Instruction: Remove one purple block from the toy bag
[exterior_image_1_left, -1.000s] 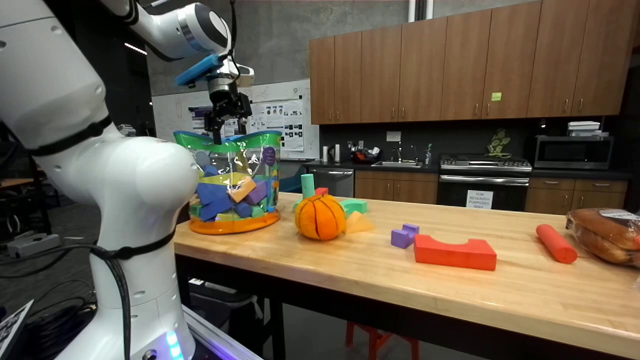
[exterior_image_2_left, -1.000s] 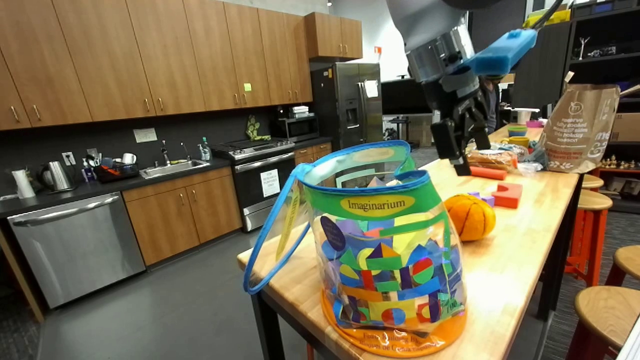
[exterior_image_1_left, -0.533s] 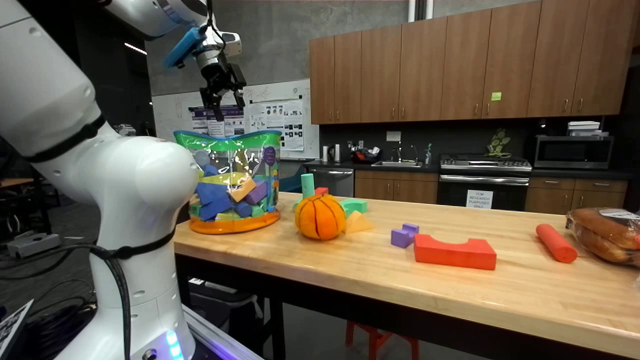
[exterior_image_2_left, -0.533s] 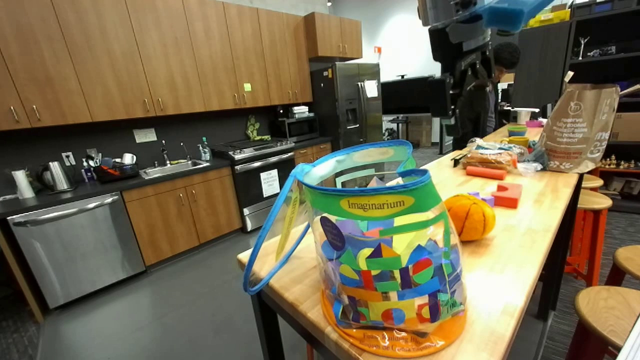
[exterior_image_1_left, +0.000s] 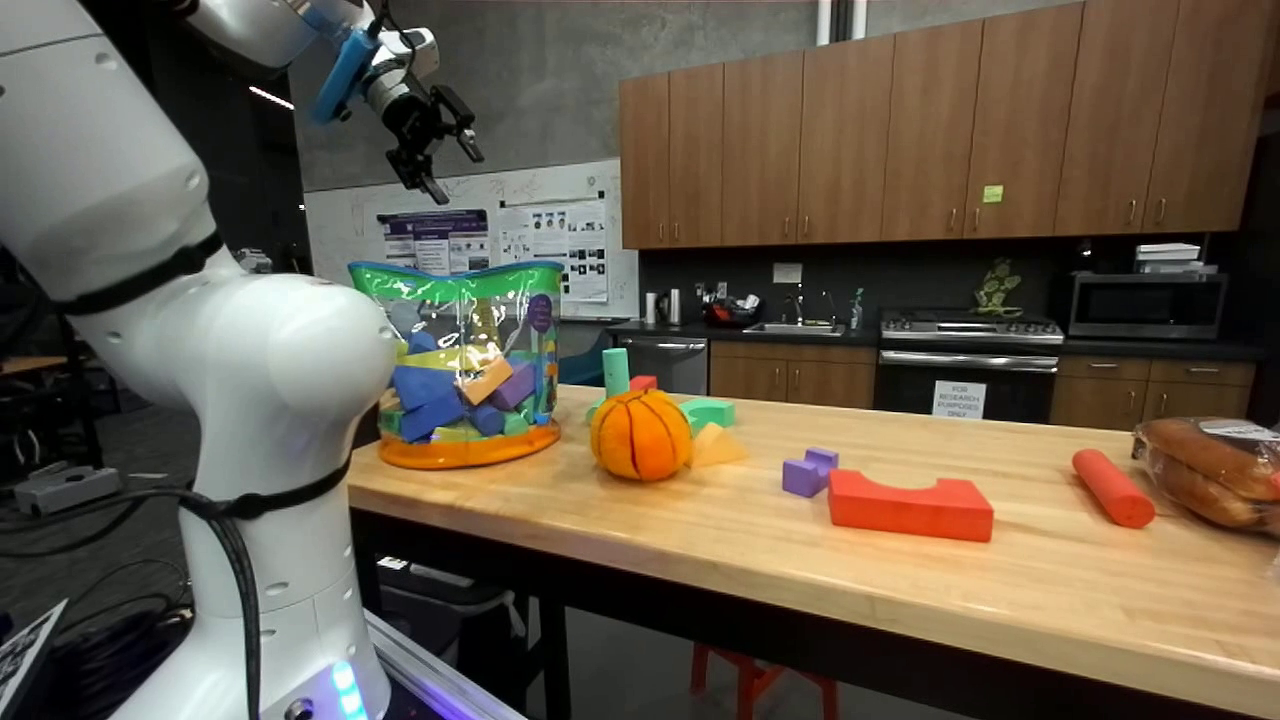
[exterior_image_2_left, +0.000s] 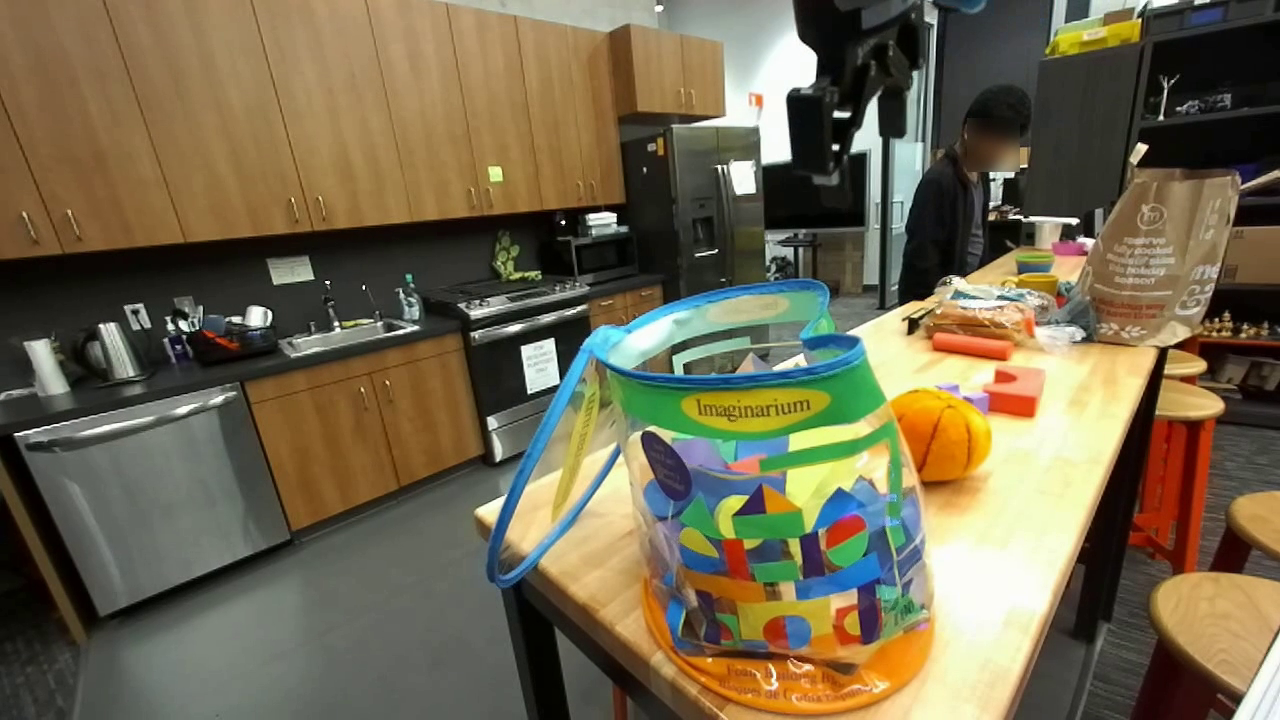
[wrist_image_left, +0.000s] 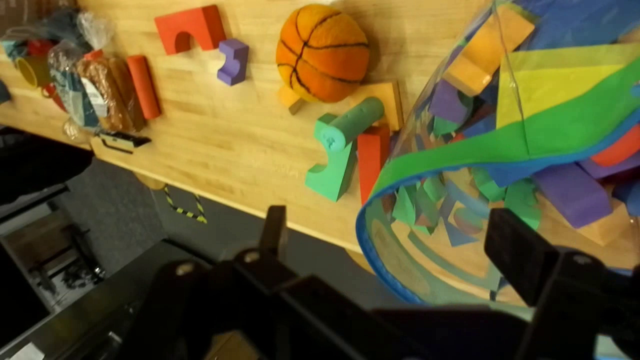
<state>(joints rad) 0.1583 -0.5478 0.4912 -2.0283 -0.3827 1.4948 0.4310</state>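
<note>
The toy bag (exterior_image_1_left: 520, 278) stands upright on the table, see-through with a green band and blue rim. It also shows in an exterior view (exterior_image_2_left: 650, 405) and in the wrist view (wrist_image_left: 450, 155), with its top open. In the wrist view an elongated purple block (wrist_image_left: 572, 194) lies among other blocks inside the bag. A purple block (exterior_image_1_left: 515, 386) also shows through the bag wall in an exterior view. My gripper (exterior_image_1_left: 458, 177) is well above the bag, tilted, open and empty. It also shows in an exterior view (exterior_image_2_left: 857, 150) and in the wrist view (wrist_image_left: 387, 215).
An orange ball (exterior_image_1_left: 640, 435) sits beside the bag, with a green cylinder (wrist_image_left: 352, 125) and other blocks behind it. A red arch block (exterior_image_1_left: 910, 505) with a notched purple piece (exterior_image_1_left: 805, 473), a red cylinder (exterior_image_1_left: 1112, 487) and wrapped bread (exterior_image_1_left: 1210, 470) lie further along.
My gripper has risen from near the bag's rim to well above it and has tilted. It stays open. The bag and blocks have not visibly moved.
</note>
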